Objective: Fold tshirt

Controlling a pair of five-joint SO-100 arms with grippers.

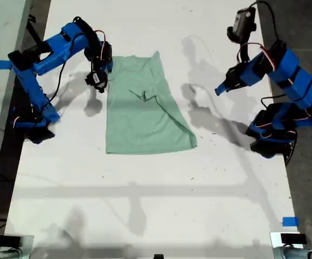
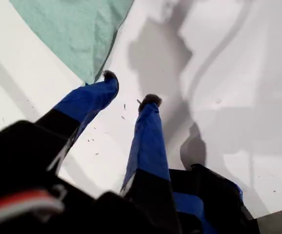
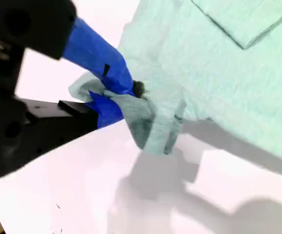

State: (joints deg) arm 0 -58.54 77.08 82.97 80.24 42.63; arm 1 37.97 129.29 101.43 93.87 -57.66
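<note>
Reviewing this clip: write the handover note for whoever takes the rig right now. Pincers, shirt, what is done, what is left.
My second gripper: pincer shut on a bunched edge of the tshirt, at the shirt's side toward the exterior view's left.
My first gripper: pincer open, empty, over bare table off the shirt's other side.
Shirt: mid-table, already narrowed to a long panel with one side folded over.
Left: fold in the pinched side, then fold the panel end to end.
</note>
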